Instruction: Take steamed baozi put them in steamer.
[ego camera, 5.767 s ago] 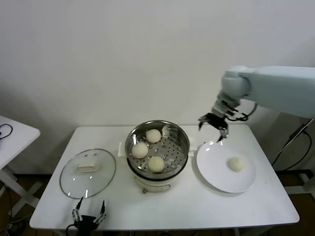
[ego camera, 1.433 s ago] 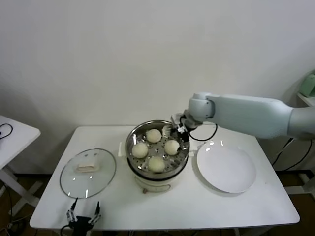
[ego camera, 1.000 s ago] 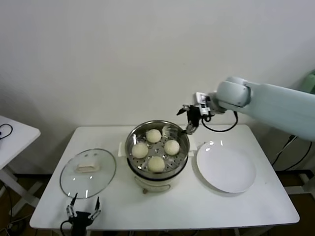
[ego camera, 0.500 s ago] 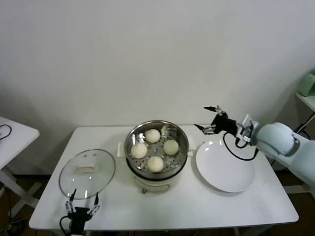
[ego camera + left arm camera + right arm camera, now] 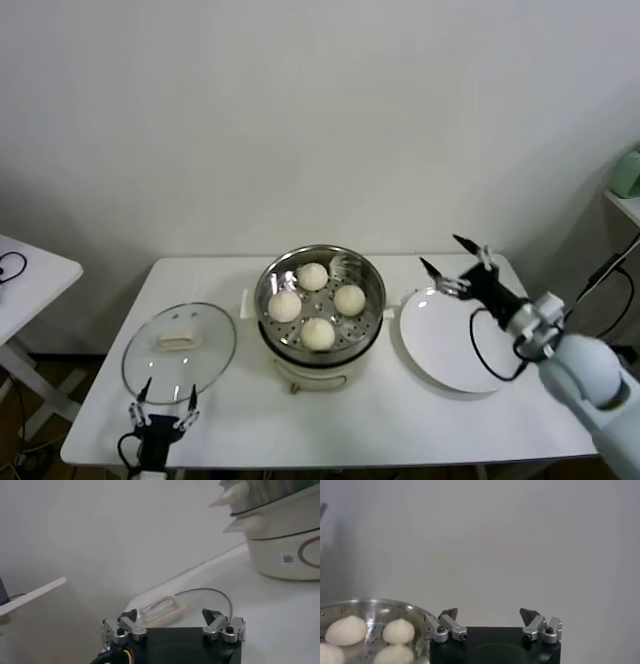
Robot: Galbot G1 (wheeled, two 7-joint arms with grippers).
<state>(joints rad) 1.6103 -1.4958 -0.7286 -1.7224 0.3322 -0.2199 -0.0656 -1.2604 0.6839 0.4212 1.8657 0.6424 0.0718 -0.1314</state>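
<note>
Now four steamed baozi (image 5: 317, 303) sit in steamer (image 5: 320, 345) — right gripper (image 5: 455, 265) empty; spread wide.

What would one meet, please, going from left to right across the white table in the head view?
Left end effector at the near edge, open → glass lid → steamer holding four steamed baozi → white plate, bare → right end effector, open, above the plate's far edge.
</note>
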